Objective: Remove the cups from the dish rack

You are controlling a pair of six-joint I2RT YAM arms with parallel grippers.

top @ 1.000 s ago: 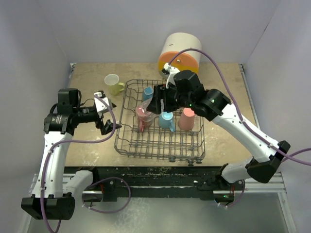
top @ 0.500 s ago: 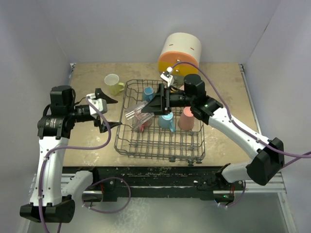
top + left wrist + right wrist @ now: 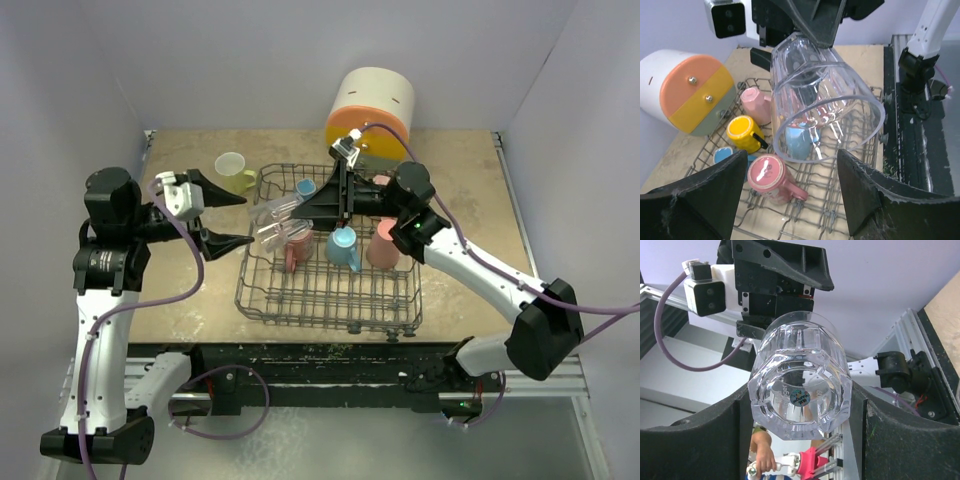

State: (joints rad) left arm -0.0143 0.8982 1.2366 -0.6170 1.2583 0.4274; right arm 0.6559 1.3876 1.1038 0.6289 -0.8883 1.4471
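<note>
My right gripper (image 3: 305, 208) is shut on a clear glass (image 3: 277, 219), held on its side in the air above the left end of the grey wire dish rack (image 3: 330, 300). The glass's base sits between the right fingers (image 3: 690, 440). My left gripper (image 3: 247, 220) faces the glass's open mouth (image 3: 825, 100), its jaws open on either side of the rim without touching it. In the rack lie a pink mug (image 3: 771, 178), a blue mug (image 3: 343, 245), an upturned pink cup (image 3: 384, 243), a yellow mug (image 3: 742, 132) and a small blue cup (image 3: 305, 187).
A lime-yellow mug (image 3: 233, 172) stands on the table left of the rack's far corner. The big cream, orange and green cylinder (image 3: 370, 105) sits behind the rack. Grey walls close in on three sides.
The right gripper lifted the glass out of the rack and carried it left. The left arm rose and turned its gripper toward the glass, its jaws narrowing a little.
</note>
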